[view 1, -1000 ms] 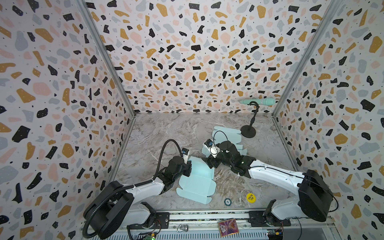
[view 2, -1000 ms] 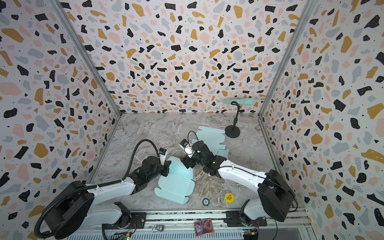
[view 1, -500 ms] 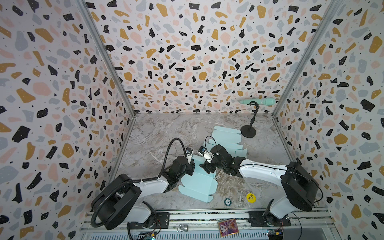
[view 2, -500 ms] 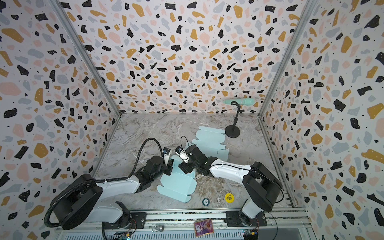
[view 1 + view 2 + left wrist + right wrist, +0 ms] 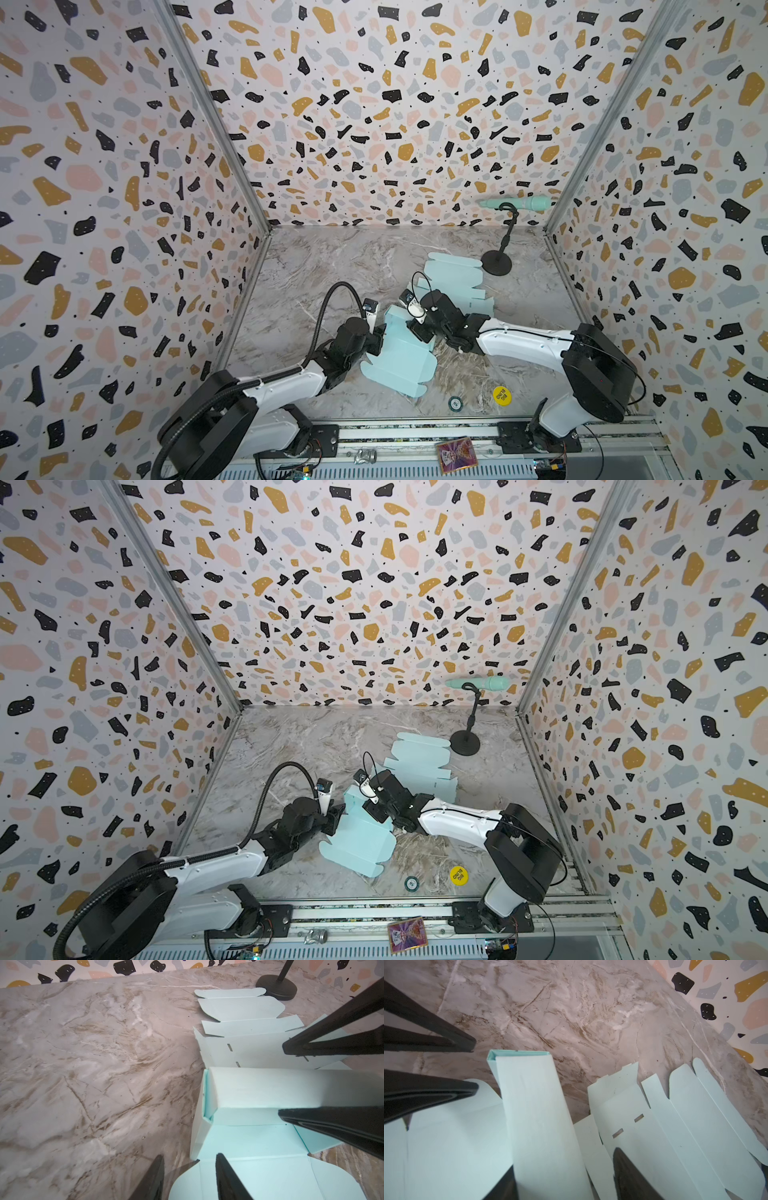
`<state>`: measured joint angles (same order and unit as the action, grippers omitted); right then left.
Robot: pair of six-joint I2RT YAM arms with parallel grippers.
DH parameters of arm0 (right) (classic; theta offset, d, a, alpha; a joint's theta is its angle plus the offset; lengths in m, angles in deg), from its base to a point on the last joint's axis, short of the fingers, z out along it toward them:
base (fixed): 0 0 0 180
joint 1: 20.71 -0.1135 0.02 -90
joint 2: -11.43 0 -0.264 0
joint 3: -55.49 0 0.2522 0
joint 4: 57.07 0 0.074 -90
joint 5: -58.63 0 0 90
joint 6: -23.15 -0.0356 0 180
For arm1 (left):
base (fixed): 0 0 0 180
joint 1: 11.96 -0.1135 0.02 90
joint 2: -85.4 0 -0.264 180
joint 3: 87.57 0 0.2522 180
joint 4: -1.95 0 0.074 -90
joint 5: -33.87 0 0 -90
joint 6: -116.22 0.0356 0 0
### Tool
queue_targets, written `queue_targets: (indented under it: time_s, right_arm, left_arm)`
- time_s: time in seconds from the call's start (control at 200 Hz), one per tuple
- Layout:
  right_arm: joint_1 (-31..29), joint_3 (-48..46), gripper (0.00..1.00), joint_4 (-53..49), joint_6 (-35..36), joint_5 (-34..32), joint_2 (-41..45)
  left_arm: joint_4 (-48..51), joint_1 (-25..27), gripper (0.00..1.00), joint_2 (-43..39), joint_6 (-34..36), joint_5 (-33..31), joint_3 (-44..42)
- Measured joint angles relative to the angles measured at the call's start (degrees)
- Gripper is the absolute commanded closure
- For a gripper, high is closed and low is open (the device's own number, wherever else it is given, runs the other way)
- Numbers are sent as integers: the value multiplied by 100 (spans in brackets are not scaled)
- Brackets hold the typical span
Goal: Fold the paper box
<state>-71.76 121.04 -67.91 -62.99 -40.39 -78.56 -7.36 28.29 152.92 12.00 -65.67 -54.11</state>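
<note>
Swung the right arm's elbow inward since a second ago and drew the right claw (image 5: 415,328) down onto the pale mint paper box blank (image 5: 399,357). Narrowed that claw meanwhile, yet left it apart: astride the blank's raised, doubled-over wall, one finger on the floor panel inside, one outside, not clamped. Loosened the left claw (image 5: 380,338) as well: pinched shut before, now spread at the blank's left edge, one finger over a rounded flap, one over bare marble, gripping nothing. Kept the blank in much the same place, front middle of the marbled grey-brown surface (image 5: 332,270).

Leaves wide bare room to the left and rear left. Crowds the right rear with a second flat mint card blank (image 5: 453,274) just behind the right claw, its far corner just beside the round base of a thin black stand (image 5: 496,264) bearing a mint cylinder (image 5: 515,203). Near the front edge, apart from the blank: yellow round sticker (image 5: 501,395), small dark ring (image 5: 455,403). Closed in on three sides by terrazzo-patterned walls (image 5: 374,124).

Thin matte card throughout, crisply creased, slotted, with rounded flaps; paler outside, mint inside.
</note>
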Motion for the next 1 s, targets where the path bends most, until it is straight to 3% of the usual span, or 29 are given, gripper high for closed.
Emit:
queue_targets:
  time_s: [0.125,0.3,0.566,0.996]
  right_arm:
    - [116,0,47,4,-162,33,0]
    - [181,0,48,4,-299,72,0]
    - [184,0,59,-22,-446,9,33]
    - [992,-846,58,153,-1668,732,848]
  left_arm:
    - [275,0,51,-601,-260,-136,-94]
    - [422,0,50,-1071,-455,-120,-127]
    - [376,0,50,-796,-490,-85,-195]
    - [1058,0,43,-1650,-1202,-234,-129]
